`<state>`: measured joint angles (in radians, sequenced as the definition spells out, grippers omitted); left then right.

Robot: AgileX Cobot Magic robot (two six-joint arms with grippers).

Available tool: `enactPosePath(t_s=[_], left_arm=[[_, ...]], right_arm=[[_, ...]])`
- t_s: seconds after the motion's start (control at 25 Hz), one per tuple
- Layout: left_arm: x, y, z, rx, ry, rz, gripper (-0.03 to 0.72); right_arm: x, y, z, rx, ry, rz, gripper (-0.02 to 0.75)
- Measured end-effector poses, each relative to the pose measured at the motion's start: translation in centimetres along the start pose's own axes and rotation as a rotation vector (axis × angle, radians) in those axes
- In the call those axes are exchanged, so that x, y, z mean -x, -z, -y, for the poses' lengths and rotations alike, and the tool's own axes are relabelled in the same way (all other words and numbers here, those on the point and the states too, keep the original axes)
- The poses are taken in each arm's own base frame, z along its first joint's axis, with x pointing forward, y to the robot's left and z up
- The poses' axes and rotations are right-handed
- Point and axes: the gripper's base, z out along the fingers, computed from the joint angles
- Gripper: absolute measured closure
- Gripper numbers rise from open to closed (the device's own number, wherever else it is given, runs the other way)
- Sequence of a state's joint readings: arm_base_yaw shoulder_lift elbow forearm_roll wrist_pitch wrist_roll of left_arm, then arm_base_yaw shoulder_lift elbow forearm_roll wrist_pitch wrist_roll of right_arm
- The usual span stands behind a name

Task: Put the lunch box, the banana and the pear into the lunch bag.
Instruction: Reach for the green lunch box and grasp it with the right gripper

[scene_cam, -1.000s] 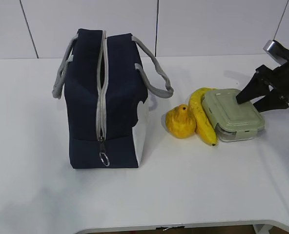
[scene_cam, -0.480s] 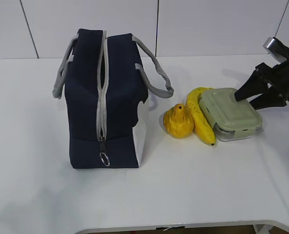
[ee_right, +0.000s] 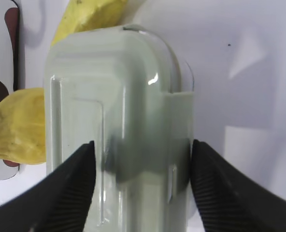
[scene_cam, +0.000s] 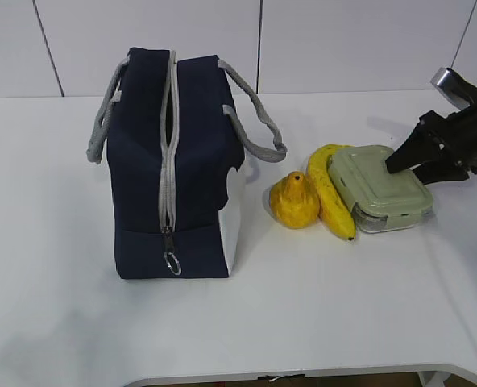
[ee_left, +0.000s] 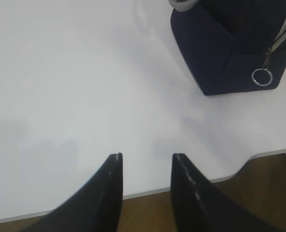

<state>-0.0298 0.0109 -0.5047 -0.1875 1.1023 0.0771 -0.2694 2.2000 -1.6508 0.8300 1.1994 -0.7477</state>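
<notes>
A: Where is the lunch box (scene_cam: 382,189)?

B: It sits on the white table (scene_cam: 319,306), on the right side. The green lid is on top. The banana (scene_cam: 333,190) lies right beside it, touching its left edge. The pear (scene_cam: 295,200) is just left of the banana.

A: And the right gripper (scene_cam: 416,164)?

B: It hangs over the far right end of the lunch box. In the right wrist view its two fingers (ee_right: 65,188) are spread wide, over the lid of the lunch box (ee_right: 119,130). The box is not between them. I cannot tell if the fingers touch the lid.

A: So it is not squeezing the box?

B: The fingers are apart, and the box lies flat on the table.

A: Where is the lunch bag (scene_cam: 174,161)?

B: It stands on the left, well apart from the box. Its zipper (scene_cam: 167,153) runs over the top and down the front.

A: And the left gripper (ee_left: 145,162)?

B: Its fingers are open with nothing between them. It is over the bare table near the front edge. The bag's corner (ee_left: 239,48) is up to its right.
</notes>
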Motion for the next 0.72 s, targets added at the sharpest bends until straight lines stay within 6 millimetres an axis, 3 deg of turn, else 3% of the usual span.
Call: enactPosePath(t_s=[0.72], left_arm=[[0.0,0.0,0.0,0.0,0.0,0.0,0.449]], right_arm=[[-0.07,-0.39,0.35,0.005,0.016,-0.006,0.237]])
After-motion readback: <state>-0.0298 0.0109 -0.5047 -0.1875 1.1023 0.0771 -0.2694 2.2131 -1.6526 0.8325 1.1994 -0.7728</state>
